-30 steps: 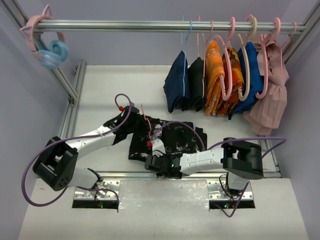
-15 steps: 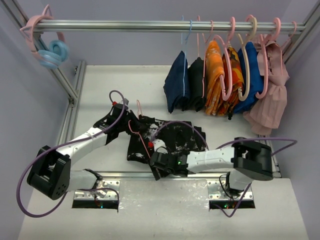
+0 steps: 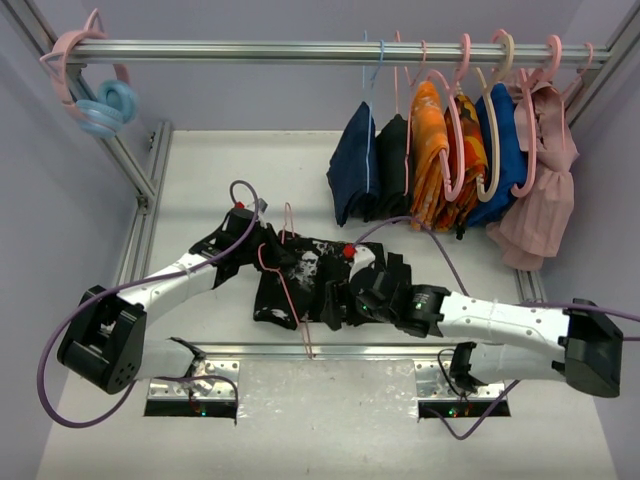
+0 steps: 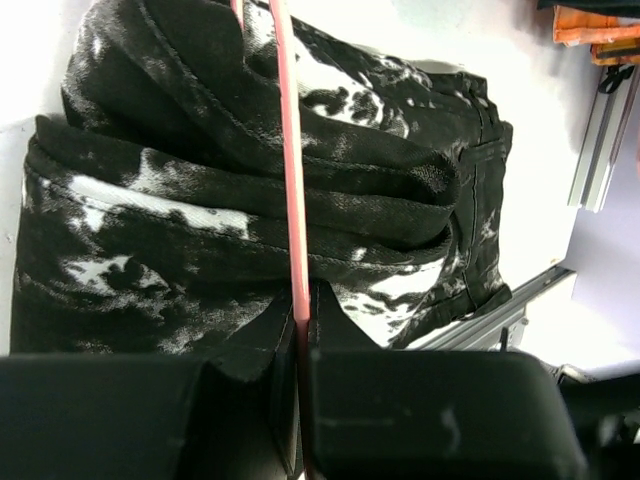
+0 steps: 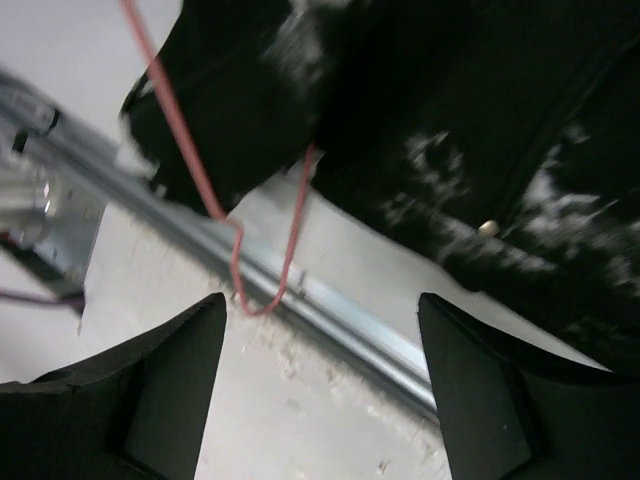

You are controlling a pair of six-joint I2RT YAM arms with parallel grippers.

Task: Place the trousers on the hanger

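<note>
The black-and-white splattered trousers (image 3: 330, 275) lie bunched on the white table, draped over the thin pink hanger (image 3: 303, 340). The hanger's hook points to the left and its lower corner reaches over the front rail. My left gripper (image 3: 262, 246) is at the trousers' left edge, shut on the hanger wire (image 4: 292, 200); the trousers (image 4: 200, 220) fill that view. My right gripper (image 3: 335, 300) hovers at the trousers' near edge, open and holding nothing. In the right wrist view the right gripper (image 5: 322, 305) frames the hanger corner (image 5: 250, 300), with the trousers (image 5: 450, 130) beyond.
A metal rod (image 3: 250, 48) across the back carries navy (image 3: 352, 175), black (image 3: 392, 165), orange (image 3: 432, 150), blue (image 3: 498, 150) and pink (image 3: 540, 180) garments on hangers. Pink cat-ear headphones hang at its left end. An aluminium rail (image 5: 350, 325) edges the table's front.
My right gripper has opened and pulled back to the right along the trousers' near edge. The left gripper has shifted slightly back with the hanger, whose lower corner now shows over the front rail.
</note>
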